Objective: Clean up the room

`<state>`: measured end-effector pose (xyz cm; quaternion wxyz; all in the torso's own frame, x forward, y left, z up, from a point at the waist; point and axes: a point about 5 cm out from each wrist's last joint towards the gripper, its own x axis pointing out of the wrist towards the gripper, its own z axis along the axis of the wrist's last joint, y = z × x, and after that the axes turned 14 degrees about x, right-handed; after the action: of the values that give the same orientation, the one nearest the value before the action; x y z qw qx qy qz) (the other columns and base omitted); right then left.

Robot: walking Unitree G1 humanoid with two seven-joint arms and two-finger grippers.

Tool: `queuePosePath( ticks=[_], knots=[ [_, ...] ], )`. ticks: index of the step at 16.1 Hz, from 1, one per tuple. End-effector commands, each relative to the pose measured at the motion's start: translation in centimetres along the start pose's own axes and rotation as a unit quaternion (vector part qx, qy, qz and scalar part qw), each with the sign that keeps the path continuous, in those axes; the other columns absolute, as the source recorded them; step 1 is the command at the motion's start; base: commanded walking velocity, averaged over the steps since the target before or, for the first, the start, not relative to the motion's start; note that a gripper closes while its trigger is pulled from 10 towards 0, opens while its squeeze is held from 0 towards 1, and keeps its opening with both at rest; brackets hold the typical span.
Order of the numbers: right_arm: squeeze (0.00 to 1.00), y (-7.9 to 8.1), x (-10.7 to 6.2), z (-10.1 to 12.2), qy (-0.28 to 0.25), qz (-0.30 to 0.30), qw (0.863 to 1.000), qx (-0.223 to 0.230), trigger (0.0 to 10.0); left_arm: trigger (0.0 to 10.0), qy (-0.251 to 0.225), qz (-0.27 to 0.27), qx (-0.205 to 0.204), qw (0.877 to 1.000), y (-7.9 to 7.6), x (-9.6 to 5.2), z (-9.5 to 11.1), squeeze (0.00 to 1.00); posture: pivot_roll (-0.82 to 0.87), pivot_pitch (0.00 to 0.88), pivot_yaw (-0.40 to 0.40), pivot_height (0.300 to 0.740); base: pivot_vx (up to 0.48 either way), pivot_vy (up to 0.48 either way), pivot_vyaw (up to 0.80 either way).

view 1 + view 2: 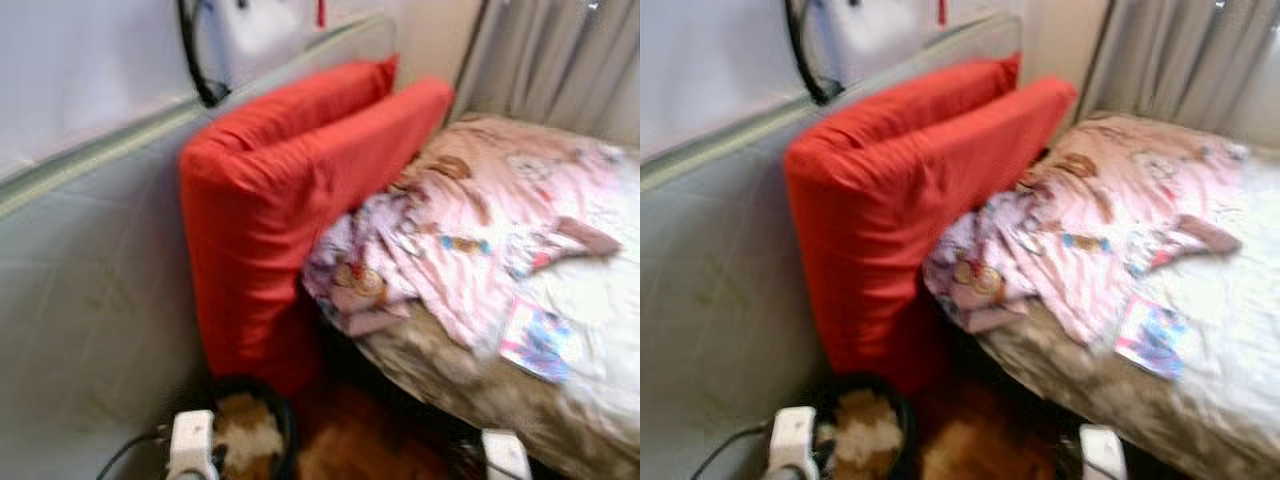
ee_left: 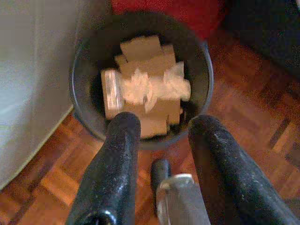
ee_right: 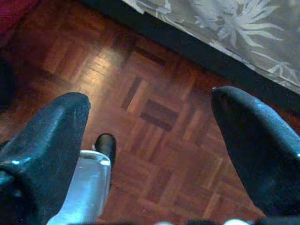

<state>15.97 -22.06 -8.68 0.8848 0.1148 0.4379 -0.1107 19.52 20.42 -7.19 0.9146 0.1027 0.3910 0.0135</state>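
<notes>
A black waste bin point(image 2: 84, 70) stands on the parquet floor between a grey wall and a red mattress, and also appears in the blurred left eye view point(image 1: 285, 420). It holds cardboard pieces point(image 2: 147, 58) and crumpled clear wrap point(image 2: 154, 89). My left gripper point(image 2: 164, 124) hangs just above the bin's near rim, open, nothing between its fingers. My right gripper point(image 3: 150, 101) is open over bare floor beside the bed's patterned skirt point(image 3: 234, 28), holding nothing.
A big folded red mattress leans on the grey wall point(image 1: 90, 280). A bed point(image 1: 590, 300) on the right carries a rumpled pink blanket point(image 1: 470, 220) and a small colourful booklet point(image 1: 537, 342). Grey curtains point(image 1: 550, 60) hang behind. A black cable point(image 1: 125, 455) hangs from my left gripper.
</notes>
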Motion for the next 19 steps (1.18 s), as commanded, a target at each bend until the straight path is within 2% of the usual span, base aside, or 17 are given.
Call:
queuePosePath(
  ticks=[1, 19],
  knots=[
    [0.0, -0.71, -0.36, -1.22, 0.02, -0.011, 1.0, 0.002, 10.0, 10.0, 0.003, -0.004, 0.002, 1.0, -0.4, -0.04, -0.15, 0.0, 0.0, 0.0, 0.005, 0.74, 0.0, -0.3, 0.0],
    [0.0, -0.89, -0.34, -1.04, 0.02, -0.015, 1.0, 0.0, 10.0, 10.0, 0.001, -0.001, 0.0, 1.0, -0.34, -0.03, -0.08, 0.0, 0.0, 0.0, -0.004, 0.74, 0.0, -0.298, 0.0]
  ],
)
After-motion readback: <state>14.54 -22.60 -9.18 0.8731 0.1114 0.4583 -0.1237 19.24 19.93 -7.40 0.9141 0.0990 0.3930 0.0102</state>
